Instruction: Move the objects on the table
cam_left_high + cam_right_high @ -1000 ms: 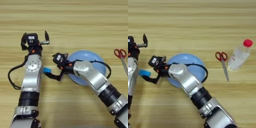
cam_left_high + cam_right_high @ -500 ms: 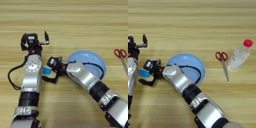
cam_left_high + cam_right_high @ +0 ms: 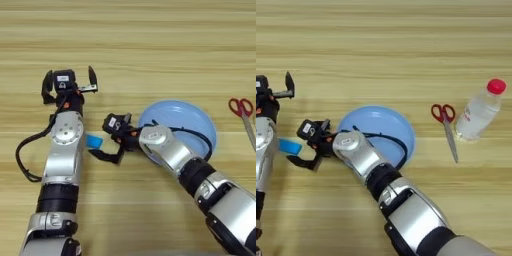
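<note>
Writing and labels: a small white tag sits on the left gripper's housing and another on the right gripper's housing; neither can be read. The bottle's clear body carries no legible label.
Left gripper (image 3: 70, 80): raised at the far end of the left arm, over bare wood; its two black fingers (image 3: 92, 76) stand wide apart with nothing between them.
Right gripper (image 3: 111, 150): reached across to the left, low over the table, just right of the blue block; its fingers are wide apart.
Blue block (image 3: 94, 142): lies flat on the table, tight against the right side of the left forearm, just left of the right gripper; its left edge is partly covered by that forearm.
Black stick: not distinguishable; a dark bar (image 3: 106, 156) at the right gripper's lower end may be the stick or a finger, and this cannot be settled.
Table (image 3: 150, 45): light wood, grain running left to right.
Blue plate (image 3: 195, 120): just right of the right gripper; its near-left part is covered by the right arm, and a black cable lies across it.
Red-handled scissors (image 3: 445, 126): right of the plate, blades pointing toward the near edge.
Clear bottle with red cap (image 3: 481, 108): standing just right of the scissors.
</note>
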